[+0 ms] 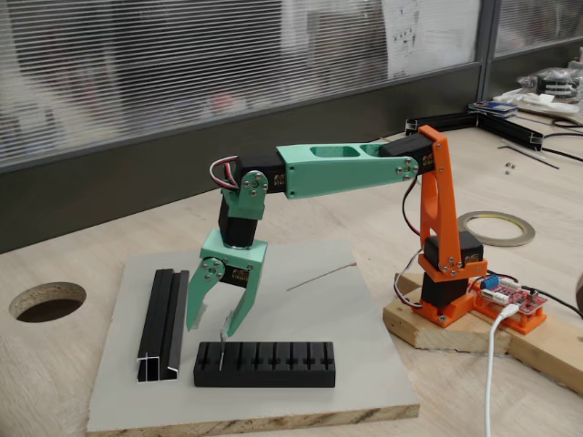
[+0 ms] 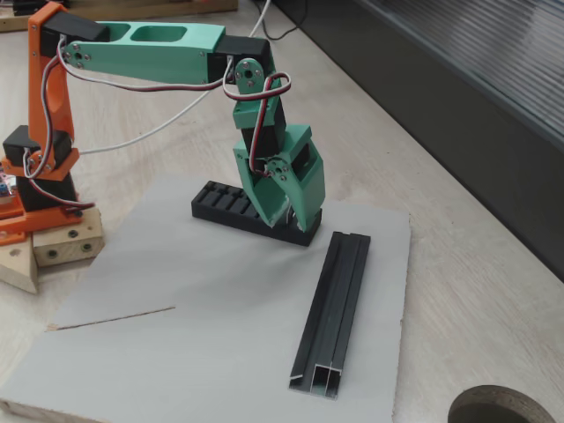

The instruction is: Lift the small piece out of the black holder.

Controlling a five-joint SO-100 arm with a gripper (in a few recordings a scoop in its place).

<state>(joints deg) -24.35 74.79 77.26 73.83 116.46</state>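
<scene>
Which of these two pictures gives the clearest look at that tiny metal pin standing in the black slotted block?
The fixed view facing the block's slotted front: the small piece stands pale against the black holder, just below the open gripper. In the other fixed view the gripper covers that end of the holder, and the pin is hidden.

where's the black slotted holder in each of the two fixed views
A fixed view: the black holder lies low and centre on the grey board, in front of the gripper.
Another fixed view: the black holder sits mid-frame at the board's far edge, partly behind the gripper.
Shared landmark: the long black grooved rail beside it.
</scene>
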